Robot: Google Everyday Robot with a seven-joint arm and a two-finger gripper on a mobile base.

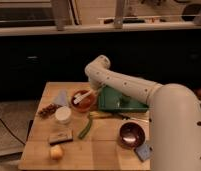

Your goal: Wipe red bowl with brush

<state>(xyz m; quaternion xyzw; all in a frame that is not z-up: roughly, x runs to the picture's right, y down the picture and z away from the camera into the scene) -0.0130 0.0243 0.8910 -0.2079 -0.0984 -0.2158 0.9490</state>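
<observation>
The two-finger gripper (92, 91) sits at the right rim of the one small round red bowl (84, 105), closed on the one short whitish brush (79, 98), which slants down-left into it; the bowl stands at the back of the wooden table (101, 152); one green tray (119, 102) lies just right; one long green vegetable (86, 129) and one shiny dark brown bowl (131, 135) lie nearer; one white cup (63, 115) stands left.

The gripper (92, 91) sits at the far right rim of the red bowl (83, 104), merging with the wrist. The brush (80, 98) disappears into it at its upper end. The arm (174, 125) runs off the right and bottom edges, hiding the table's (99, 150) right side and part of the green tray (111, 102).
</observation>
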